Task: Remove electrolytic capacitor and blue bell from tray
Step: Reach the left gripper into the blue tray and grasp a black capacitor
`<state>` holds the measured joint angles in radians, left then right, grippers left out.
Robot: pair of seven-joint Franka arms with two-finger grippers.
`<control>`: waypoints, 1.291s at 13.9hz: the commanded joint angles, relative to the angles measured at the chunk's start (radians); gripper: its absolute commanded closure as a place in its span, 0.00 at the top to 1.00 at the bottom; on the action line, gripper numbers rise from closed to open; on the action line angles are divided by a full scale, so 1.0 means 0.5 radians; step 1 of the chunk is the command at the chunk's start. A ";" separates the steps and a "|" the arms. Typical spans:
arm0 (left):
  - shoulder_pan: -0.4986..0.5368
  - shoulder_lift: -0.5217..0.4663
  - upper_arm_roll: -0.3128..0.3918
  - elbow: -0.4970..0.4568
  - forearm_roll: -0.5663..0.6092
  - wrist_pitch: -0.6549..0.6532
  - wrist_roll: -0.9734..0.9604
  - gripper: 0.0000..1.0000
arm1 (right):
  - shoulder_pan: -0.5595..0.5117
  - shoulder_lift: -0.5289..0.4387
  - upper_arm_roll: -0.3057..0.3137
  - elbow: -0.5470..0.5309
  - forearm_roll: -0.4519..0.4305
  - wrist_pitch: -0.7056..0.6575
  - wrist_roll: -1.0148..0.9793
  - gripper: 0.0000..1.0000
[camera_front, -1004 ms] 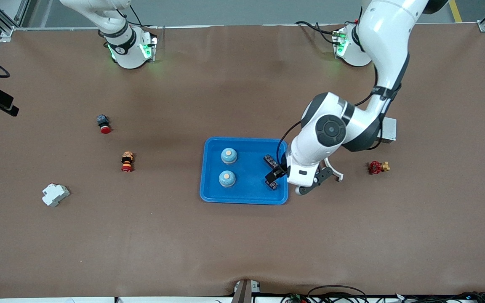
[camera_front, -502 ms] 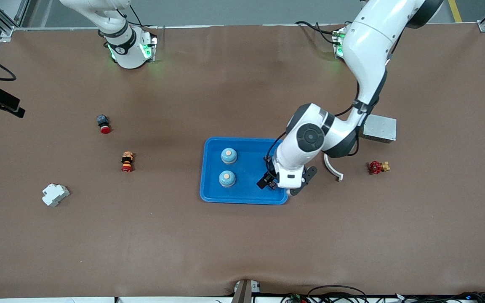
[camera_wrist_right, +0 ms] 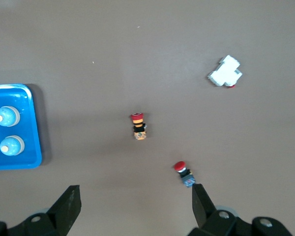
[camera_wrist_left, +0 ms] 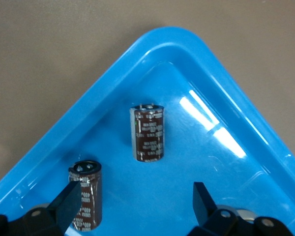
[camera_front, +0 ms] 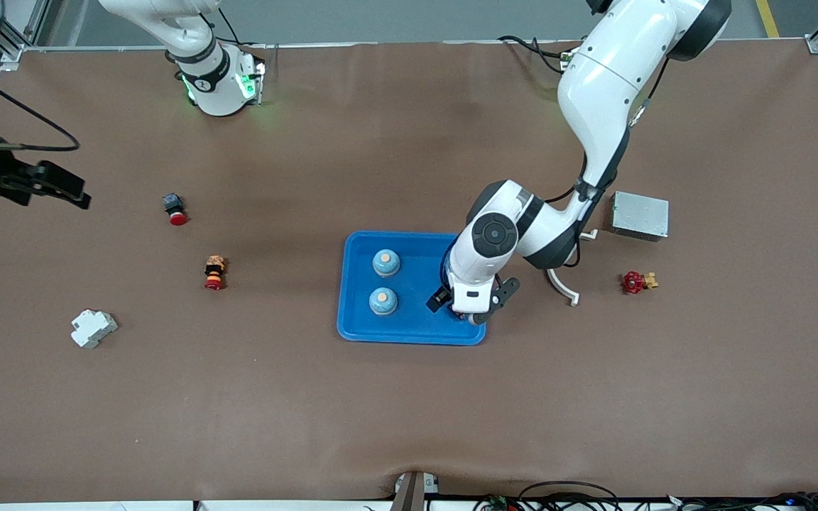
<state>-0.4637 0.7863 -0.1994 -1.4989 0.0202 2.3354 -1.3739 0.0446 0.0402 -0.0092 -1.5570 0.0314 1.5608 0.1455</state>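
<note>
Two brown capacitors lie in the blue tray (camera_wrist_left: 113,83): one capacitor (camera_wrist_left: 148,132) farther off, the second capacitor (camera_wrist_left: 86,204) right beside one finger (camera_wrist_left: 68,202). My left gripper (camera_wrist_left: 135,206) is open, low over the tray (camera_front: 409,341) at the end toward the left arm, the second capacitor just inside one finger. Two blue bells (camera_front: 386,262) (camera_front: 383,301) stand in the tray's other half. My right gripper (camera_front: 72,193) hangs open and empty high over the table's right-arm end. In the right wrist view, the right gripper (camera_wrist_right: 136,209) looks down on the two buttons and the white block.
A red push button (camera_front: 176,209), a red-and-yellow button (camera_front: 214,273) and a white block (camera_front: 94,328) lie toward the right arm's end. A grey metal box (camera_front: 640,215), a white curved piece (camera_front: 562,284) and a red valve (camera_front: 636,282) lie toward the left arm's end.
My left gripper has moved from the tray's edge inward over the tray and now covers the capacitors in the front view. My right gripper has swung farther in over the table.
</note>
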 commanded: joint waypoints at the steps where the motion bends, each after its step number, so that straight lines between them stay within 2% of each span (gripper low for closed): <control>1: -0.014 0.007 0.015 -0.015 0.049 -0.059 -0.035 1.00 | 0.131 -0.044 -0.009 -0.147 0.026 0.124 0.275 1.00; 11: -0.082 0.057 0.015 -0.015 0.049 -0.195 -0.078 1.00 | 0.582 -0.016 -0.009 -0.463 0.048 0.578 1.043 1.00; 17: -0.100 0.072 0.028 -0.015 0.049 -0.195 -0.081 1.00 | 0.785 0.152 -0.009 -0.537 0.048 0.869 1.387 1.00; 18: -0.097 0.072 0.028 -0.015 0.049 -0.195 -0.081 0.81 | 0.828 0.192 -0.009 -0.537 0.048 0.912 1.460 1.00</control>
<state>-0.5083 0.8209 -0.1923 -1.5096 0.0203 2.2461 -1.3839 0.4216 0.1070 -0.0038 -1.8267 0.0500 1.9829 0.8144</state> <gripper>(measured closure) 0.000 0.000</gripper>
